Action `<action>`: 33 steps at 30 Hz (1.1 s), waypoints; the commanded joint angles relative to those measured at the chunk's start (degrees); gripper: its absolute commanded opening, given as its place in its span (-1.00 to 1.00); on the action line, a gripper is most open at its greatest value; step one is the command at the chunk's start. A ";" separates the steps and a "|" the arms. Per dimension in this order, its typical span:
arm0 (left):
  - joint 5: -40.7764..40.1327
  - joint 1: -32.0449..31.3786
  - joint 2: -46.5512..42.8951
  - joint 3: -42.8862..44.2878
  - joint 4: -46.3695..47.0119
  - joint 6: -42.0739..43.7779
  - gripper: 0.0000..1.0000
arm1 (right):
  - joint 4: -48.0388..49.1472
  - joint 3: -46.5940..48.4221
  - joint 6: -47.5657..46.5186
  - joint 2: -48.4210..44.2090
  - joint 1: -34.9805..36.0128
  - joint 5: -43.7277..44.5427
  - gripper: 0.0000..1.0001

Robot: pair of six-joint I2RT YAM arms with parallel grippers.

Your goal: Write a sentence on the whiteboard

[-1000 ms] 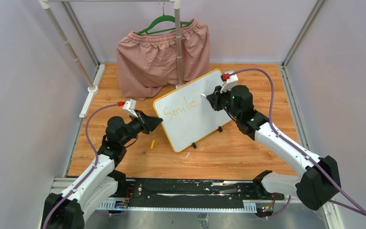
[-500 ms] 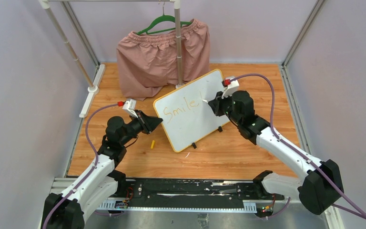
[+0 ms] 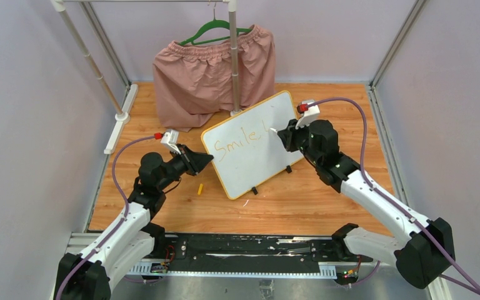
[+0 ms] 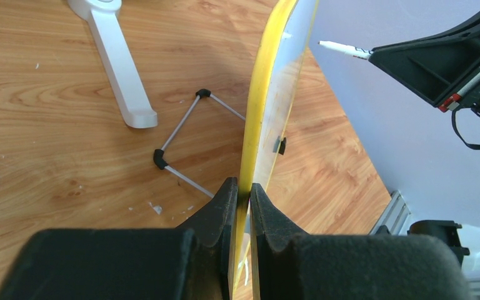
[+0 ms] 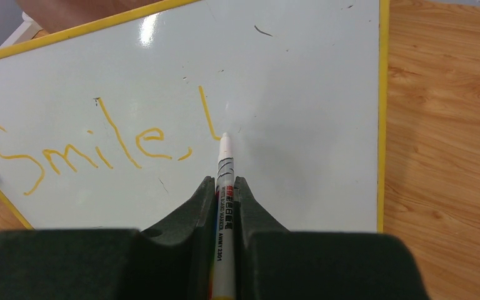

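Half whiteboard blank right of marker; left pincer clamps board edge.

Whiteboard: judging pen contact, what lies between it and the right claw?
Only the marker, held in the right claw; its tip is held a little off the whiteboard. Left wrist view.

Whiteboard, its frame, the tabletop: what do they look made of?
The whiteboard looks like a glossy coated panel: glare spots show on it. Its yellow frame seems smooth plastic or painted metal; I cannot tell which. The tabletop looks like wood or wood-print laminate: grain lines, slight sheen.
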 commanded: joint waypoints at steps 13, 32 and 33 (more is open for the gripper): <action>0.40 0.12 -0.84 -0.27 1.31 -0.05 -1.00 | 2.93 4.57 0.56 3.00 -0.63 -0.81 -1.00; 0.49 0.12 -1.07 -0.14 1.31 -0.10 -1.00 | 2.97 2.85 0.81 4.30 -0.63 0.20 -1.00; 0.49 0.12 -1.02 -0.22 1.31 -0.09 -1.00 | 2.89 2.51 0.94 4.11 -0.65 0.14 -1.00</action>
